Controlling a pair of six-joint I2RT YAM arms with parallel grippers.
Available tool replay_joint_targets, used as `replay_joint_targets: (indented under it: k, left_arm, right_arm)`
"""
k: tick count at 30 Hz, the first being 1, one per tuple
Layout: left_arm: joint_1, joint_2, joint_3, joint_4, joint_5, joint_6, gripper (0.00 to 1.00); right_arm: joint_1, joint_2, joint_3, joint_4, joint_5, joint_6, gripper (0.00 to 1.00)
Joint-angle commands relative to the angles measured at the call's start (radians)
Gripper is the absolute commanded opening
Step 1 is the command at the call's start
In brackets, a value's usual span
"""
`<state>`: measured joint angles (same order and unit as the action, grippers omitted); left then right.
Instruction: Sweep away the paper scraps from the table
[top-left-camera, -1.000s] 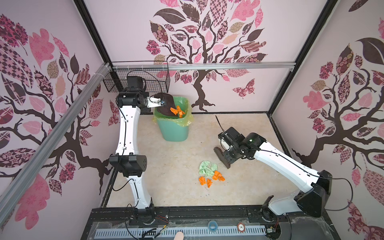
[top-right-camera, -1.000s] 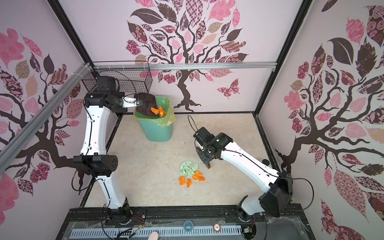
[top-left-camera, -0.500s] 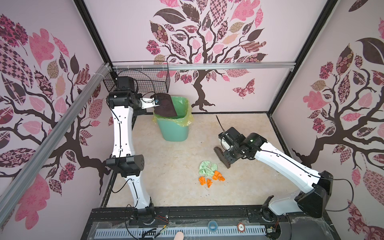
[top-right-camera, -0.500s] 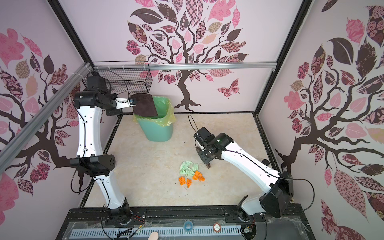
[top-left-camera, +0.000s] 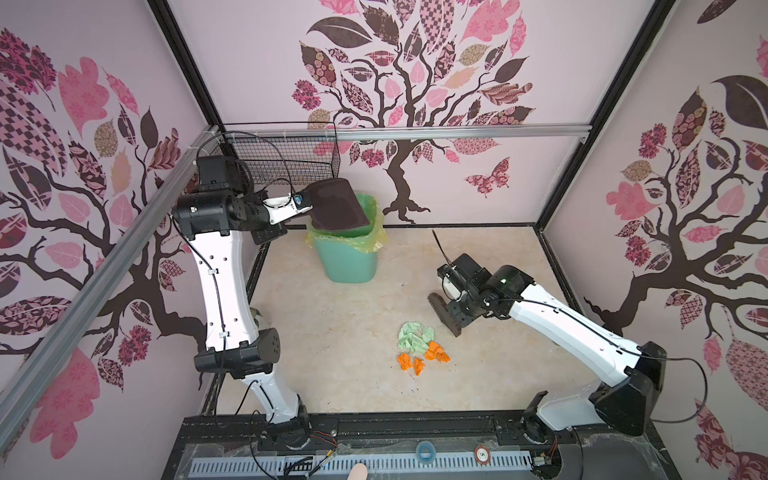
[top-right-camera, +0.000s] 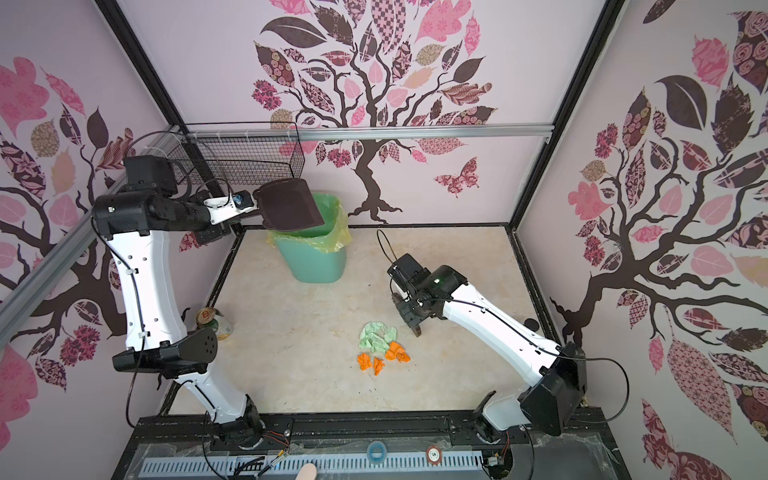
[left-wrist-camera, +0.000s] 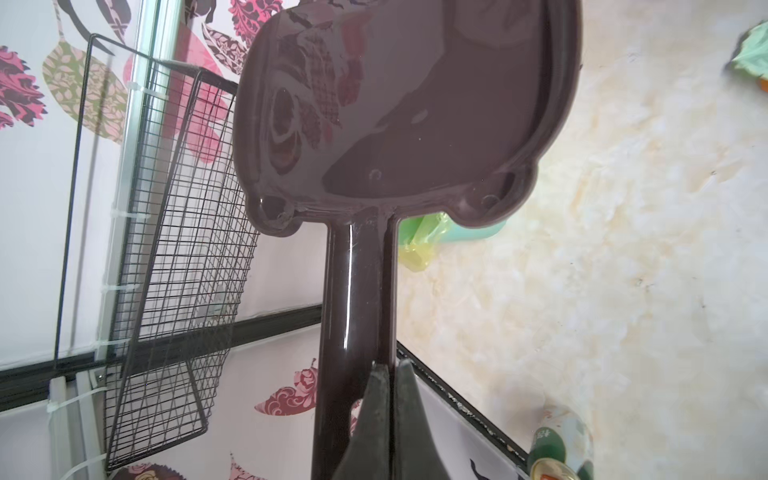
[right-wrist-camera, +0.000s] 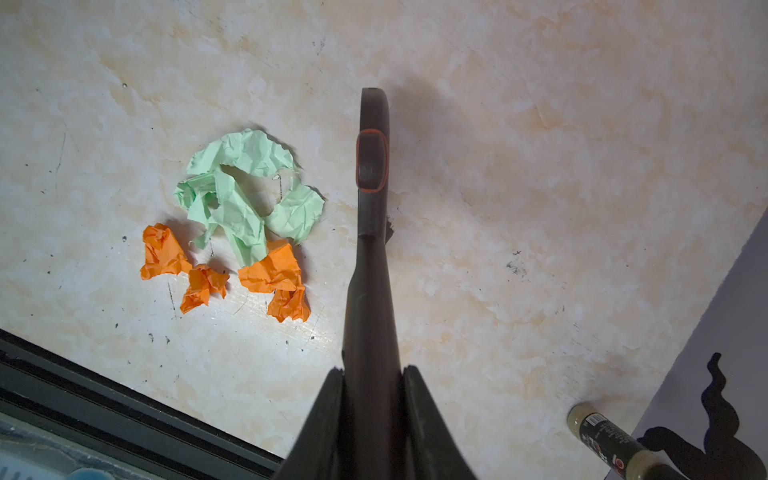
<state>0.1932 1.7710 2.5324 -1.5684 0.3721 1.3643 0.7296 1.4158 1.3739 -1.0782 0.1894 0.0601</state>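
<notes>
The left gripper is pinching the dustpan, tipping it over the bin; the right gripper is clamping the brush. The paper scraps are lying on the counter at its six o'clock, so the dustpan probably needs lowering beside them.

Brown dustpan tilted over bin; paper scraps (orange, green) on table.

All I can read from my station is what looks like a 5 on the small round disc at the bottom edge in both top views. Label print on the can and on the bottle is too blurred to read.
</notes>
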Motion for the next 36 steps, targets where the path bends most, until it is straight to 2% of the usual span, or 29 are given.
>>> replay_joint_targets:
  k: [1,9,15,20,29,33,36]
  left_arm:
    - [0.005,-0.128,-0.130,-0.052,0.096,-0.028,0.00]
    - [0.005,-0.563,-0.805,0.032,0.051,0.028,0.00]
    - [0.005,-0.811,-1.180,0.042,0.038,0.049,0.00]
    - [0.003,-0.940,-1.401,0.063,0.077,0.044,0.00]
    - [-0.010,-1.109,-1.764,0.239,0.018,0.108,0.00]
    - [-0.013,-1.112,-1.841,0.270,0.021,0.179,0.00]
    - [-0.045,-1.093,-1.863,0.318,0.025,0.173,0.00]
  right_arm:
    - [-0.004,-0.014,0.020,-0.066,-0.005,0.015,0.00]
    - [-0.009,-0.008,0.088,-0.132,0.041,0.012,0.00]
    - [-0.008,-0.001,0.123,-0.199,0.064,0.022,0.00]
    - [-0.008,0.017,0.168,-0.231,0.018,0.042,0.00]
    - [-0.007,0.136,0.292,-0.316,-0.004,0.140,0.00]
    - [-0.008,0.168,0.290,-0.347,0.012,0.203,0.00]
    - [-0.008,0.176,0.274,-0.360,0.021,0.232,0.00]
